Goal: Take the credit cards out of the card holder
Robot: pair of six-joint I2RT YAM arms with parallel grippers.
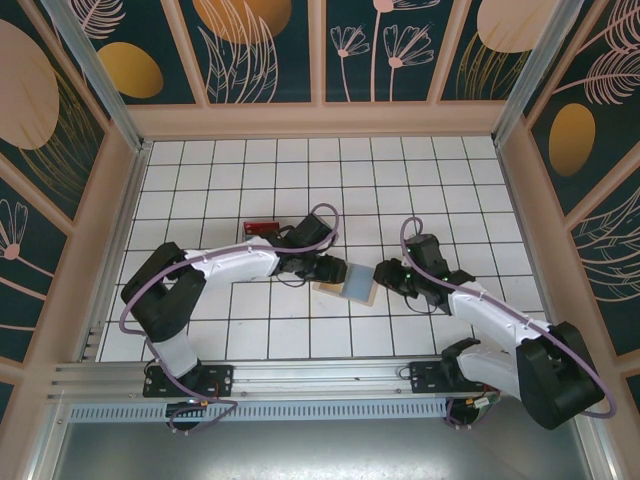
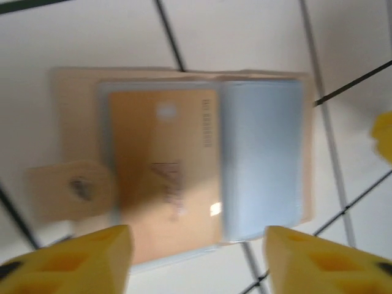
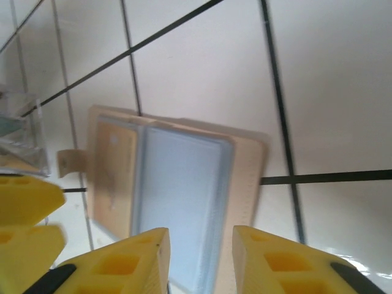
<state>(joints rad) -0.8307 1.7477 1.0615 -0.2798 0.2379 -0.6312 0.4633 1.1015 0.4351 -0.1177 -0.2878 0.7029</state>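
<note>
The card holder (image 1: 352,283) lies open on the white tiles between my two grippers, light blue face up. In the left wrist view a tan-orange credit card (image 2: 162,168) lies flat in the holder's other half, beside the light blue panel (image 2: 263,159). My left gripper (image 2: 196,263) hovers at the holder's near edge, open, with nothing between its fingers. My right gripper (image 3: 199,263) stands over the holder's other end, its yellow fingers (image 3: 278,263) apart astride the blue panel (image 3: 177,202) and not gripping it. A red card (image 1: 262,228) lies on the tiles behind the left arm.
A clear plastic tray (image 3: 21,125) sits just beyond the holder, beside the left gripper's yellow fingers (image 3: 24,202). The holder's round snap tab (image 2: 73,187) sticks out on the card side. Patterned walls (image 1: 320,110) enclose the tiled floor on three sides.
</note>
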